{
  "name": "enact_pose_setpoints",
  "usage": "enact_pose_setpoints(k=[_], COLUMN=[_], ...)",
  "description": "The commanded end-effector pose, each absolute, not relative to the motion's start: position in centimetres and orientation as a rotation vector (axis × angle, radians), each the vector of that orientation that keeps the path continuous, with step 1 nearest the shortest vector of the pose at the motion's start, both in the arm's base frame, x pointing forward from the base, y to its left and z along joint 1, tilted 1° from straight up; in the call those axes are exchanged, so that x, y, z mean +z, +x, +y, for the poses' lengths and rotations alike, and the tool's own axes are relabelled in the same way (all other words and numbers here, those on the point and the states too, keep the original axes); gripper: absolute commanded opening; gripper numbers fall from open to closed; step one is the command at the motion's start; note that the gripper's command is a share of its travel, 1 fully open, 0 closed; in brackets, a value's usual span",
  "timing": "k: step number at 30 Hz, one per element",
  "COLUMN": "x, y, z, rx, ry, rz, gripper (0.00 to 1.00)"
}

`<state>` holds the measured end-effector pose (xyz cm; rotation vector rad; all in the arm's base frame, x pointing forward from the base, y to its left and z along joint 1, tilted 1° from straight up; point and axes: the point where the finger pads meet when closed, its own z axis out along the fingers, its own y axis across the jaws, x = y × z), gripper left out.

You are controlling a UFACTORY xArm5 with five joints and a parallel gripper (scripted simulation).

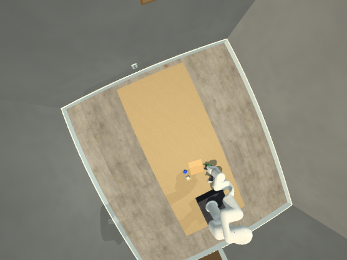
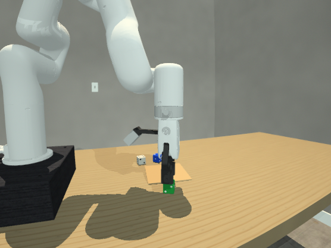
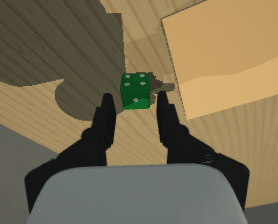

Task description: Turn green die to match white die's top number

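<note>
The green die (image 1: 208, 164) (image 2: 169, 188) (image 3: 135, 91) stands on the table just outside the mat (image 1: 196, 167) (image 2: 155, 174) (image 3: 225, 55). In the wrist view one face shows four pips and the face nearer the gripper body, apparently its top, shows one. My gripper (image 2: 168, 181) (image 3: 135, 103) is partly open, its fingertips low on either side of the die with a gap at each side. The white die (image 1: 188, 178) (image 2: 141, 160) stands beyond the mat; its top number is too small to read.
The blue die (image 1: 185, 171) (image 2: 156, 158) stands near the white die, beyond the mat, partly hidden by the gripper in the exterior view. The black base block (image 1: 201, 204) (image 2: 30, 188) carries the arm. A table edge (image 2: 286, 235) runs along the front right.
</note>
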<state>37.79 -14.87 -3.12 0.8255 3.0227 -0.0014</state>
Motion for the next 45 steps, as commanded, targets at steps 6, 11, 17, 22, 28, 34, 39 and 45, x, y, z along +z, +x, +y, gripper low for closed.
enact_pose_setpoints(k=[6,11,17,22,28,34,39,45], x=[-3.0,-3.3,-4.3,-5.2,-6.0,-6.4,-6.5,-6.5], y=[37.9,37.9,37.9,37.9,37.9,37.9,37.9,37.9], z=[-14.9,-14.9,-15.0,-15.0,-15.0,-15.0,-15.0,-15.0], rx=[-0.002,-0.002,-0.002,-0.002,-0.002,-0.002,-0.002,-0.002], ry=[0.825,0.825,0.825,0.825,0.825,0.825,0.825,0.825], rz=[3.020,3.020,3.020,3.020,3.020,3.020,3.020,3.020], gripper=[0.47,0.47,0.47,0.47,0.47,0.47,0.47,0.47])
